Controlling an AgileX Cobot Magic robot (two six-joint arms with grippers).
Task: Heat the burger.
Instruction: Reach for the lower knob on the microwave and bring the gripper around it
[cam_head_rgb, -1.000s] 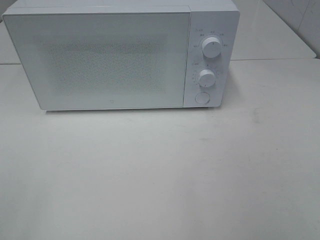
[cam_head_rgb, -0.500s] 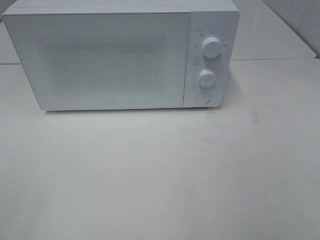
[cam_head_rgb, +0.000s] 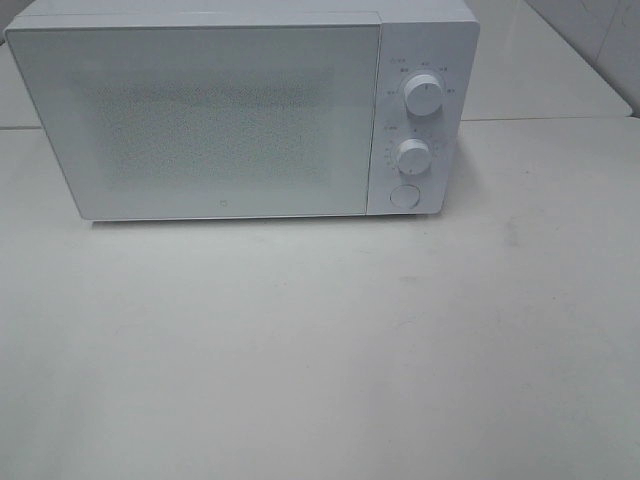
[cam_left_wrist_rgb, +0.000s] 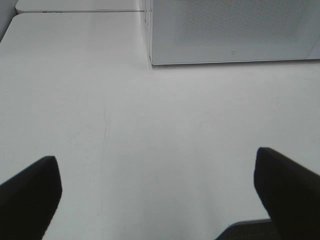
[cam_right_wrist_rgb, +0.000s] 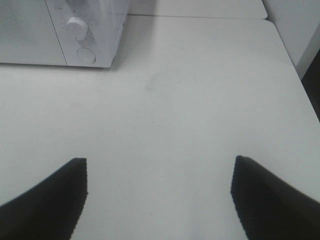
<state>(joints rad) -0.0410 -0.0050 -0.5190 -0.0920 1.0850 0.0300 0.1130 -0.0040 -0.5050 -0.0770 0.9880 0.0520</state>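
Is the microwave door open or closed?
Shut. The door sits flush beside the knob panel, with no gap showing.

Ahead of the left gripper (cam_left_wrist_rgb: 155, 167), the microwave (cam_head_rgb: 240, 110) is showing plain white, its door (cam_head_rgb: 200, 120) carrying a fine grey speckle of dots — densest toward the middle. Ahead of the right gripper (cam_right_wrist_rgb: 159, 162), the lower knob (cam_head_rgb: 411, 156) and round button (cam_head_rgb: 404, 196) are reading white, tiny dark markings ringing the knob. The bench (cam_head_rgb: 320, 360) is looking off-white and faintly smudged — both grippers' fingers (cam_right_wrist_rgb: 45, 200) are showing black.
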